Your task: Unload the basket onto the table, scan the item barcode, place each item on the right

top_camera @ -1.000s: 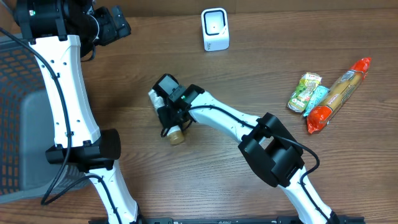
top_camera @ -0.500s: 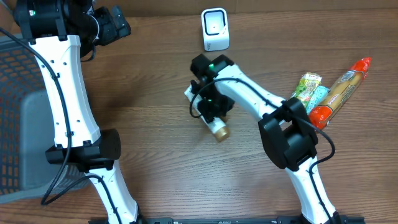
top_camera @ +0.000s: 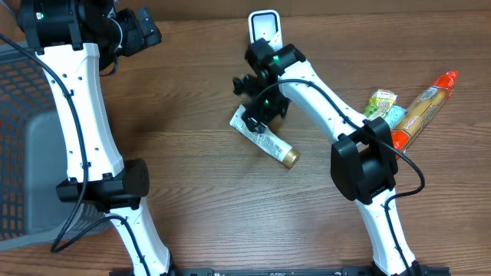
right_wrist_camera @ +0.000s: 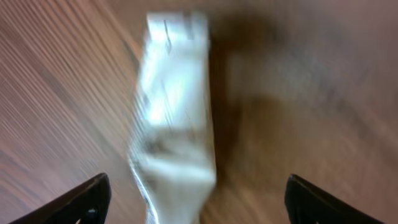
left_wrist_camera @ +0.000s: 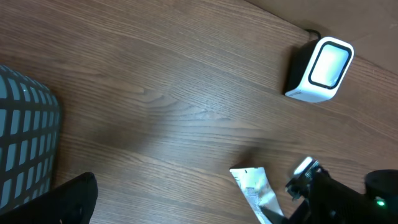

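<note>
When viewed from overhead, shows the right gripper (top_camera: 257, 107) low over the flat crimped end of the tube (top_camera: 265, 140), with the gold cap (top_camera: 289, 158) trailing away from it along the table (top_camera: 192, 207). Puts the scanner (top_camera: 265, 34) just beyond that gripper and the snack packets (top_camera: 381, 111) well off to its far side. Places the left gripper (top_camera: 146, 32) well apart from the tube, spread wide and holding nothing.

From the left wrist, catches the scanner's lit face, the tube's crimped end beside the right gripper, and a basket (left_wrist_camera: 25, 143) close by the left hand (both dark fingers of that hand in frame).

From the right wrist, shows both fingertips (right_wrist_camera: 87, 199) wide apart, with the tube ahead and between them, blurred and seemingly touching neither.
</note>
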Controlling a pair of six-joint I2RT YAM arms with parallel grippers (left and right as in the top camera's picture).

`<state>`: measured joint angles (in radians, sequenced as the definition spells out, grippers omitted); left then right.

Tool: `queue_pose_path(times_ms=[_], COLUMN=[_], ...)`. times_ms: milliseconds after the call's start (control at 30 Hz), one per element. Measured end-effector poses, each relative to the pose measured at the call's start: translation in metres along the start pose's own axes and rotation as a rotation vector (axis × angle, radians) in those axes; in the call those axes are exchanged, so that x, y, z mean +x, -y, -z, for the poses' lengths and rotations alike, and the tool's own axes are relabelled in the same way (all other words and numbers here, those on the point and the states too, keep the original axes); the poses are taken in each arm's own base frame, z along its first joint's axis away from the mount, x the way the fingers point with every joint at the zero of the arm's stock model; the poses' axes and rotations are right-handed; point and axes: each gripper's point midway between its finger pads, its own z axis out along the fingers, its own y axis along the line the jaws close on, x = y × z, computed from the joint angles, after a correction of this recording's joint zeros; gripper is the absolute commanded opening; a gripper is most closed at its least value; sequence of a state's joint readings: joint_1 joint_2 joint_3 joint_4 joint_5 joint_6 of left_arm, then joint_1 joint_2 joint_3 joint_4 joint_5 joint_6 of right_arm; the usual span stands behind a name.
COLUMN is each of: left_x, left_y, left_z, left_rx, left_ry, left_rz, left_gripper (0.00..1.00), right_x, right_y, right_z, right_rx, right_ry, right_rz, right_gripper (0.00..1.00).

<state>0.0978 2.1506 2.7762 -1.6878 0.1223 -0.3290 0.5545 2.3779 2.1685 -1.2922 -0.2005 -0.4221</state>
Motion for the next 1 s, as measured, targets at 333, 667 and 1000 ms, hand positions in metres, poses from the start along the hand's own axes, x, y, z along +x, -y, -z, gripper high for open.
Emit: queue_pose_path(times_ms=[333,667,1000], left_x=[0.000,0.000,0.000], left_y=[0.000,0.000,0.000], left_z=[0.000,0.000,0.000], left_rx=[0.000,0.000,0.000], left_ry=[0.000,-0.001,0.000], left_rz=[0.000,0.000,0.000], left_gripper=[0.99,0.99,0.99], right_x=[-0.061,-0.015,0.048], right_y=[0.005,-0.059,-0.106], right_z=[-0.019,-0.048,-0.002], right_rx=[-0.042,-0.313,-0.464], right_ry=[0.268,0.044,-0.236], right_rz=[-0.341,-0.470,-0.309], right_gripper=[0.67,0.72,0.76])
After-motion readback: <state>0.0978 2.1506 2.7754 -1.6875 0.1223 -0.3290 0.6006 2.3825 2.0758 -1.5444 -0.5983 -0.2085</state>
